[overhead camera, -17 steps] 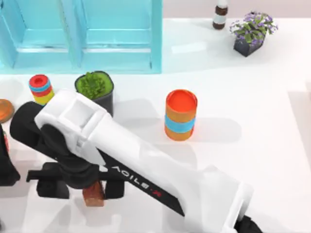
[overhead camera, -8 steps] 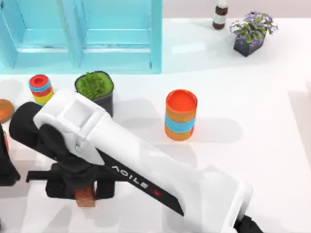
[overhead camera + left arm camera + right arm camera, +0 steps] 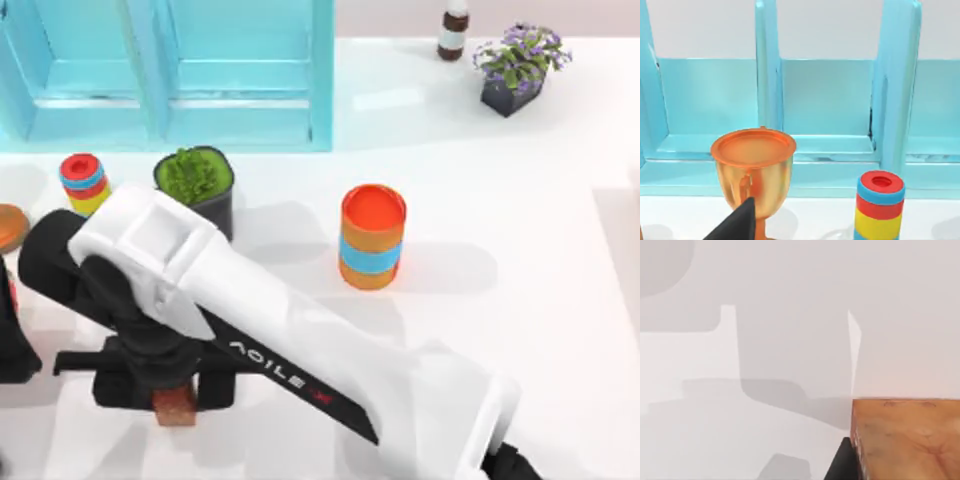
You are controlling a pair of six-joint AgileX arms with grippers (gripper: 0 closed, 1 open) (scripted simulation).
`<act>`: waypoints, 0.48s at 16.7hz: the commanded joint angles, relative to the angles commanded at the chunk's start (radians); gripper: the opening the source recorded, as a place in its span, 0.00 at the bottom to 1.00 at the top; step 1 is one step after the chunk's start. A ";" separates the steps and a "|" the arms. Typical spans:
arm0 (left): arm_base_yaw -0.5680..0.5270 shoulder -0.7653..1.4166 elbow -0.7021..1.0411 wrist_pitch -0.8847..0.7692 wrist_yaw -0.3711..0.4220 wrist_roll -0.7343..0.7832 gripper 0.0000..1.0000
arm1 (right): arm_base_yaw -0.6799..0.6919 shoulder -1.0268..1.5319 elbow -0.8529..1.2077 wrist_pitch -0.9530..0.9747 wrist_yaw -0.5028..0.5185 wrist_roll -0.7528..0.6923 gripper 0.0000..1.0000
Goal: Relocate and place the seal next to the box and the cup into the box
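Look at the top view and you see your right arm reaching across the white table toward its left side. Your right gripper sits there near the bottom edge, and its two black fingers are closed on the seal, a small shiny reddish-brown block with a bumpy face. The block pokes out just below the fingers. In the right wrist view you see the seal close up, with one dark finger pressed against its side and the bare table behind it. Your left gripper is parked at the far left edge of the table, and you cannot tell how its jaws stand. The big light-blue box with open compartments stands at the back left, well apart from the seal. Between them stand a striped stack of red, blue and yellow rings and a dark pot with a green bushy plant. A tall orange cylinder with a blue band stands near the middle.
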 joint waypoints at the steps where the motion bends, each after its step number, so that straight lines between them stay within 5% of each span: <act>1: 0.000 0.000 0.000 0.000 0.000 0.000 1.00 | 0.000 -0.006 -0.010 0.003 0.000 -0.001 0.00; 8: 0.000 0.000 0.000 0.000 0.000 0.000 1.00 | -0.021 -0.206 -0.320 0.108 -0.004 -0.024 0.00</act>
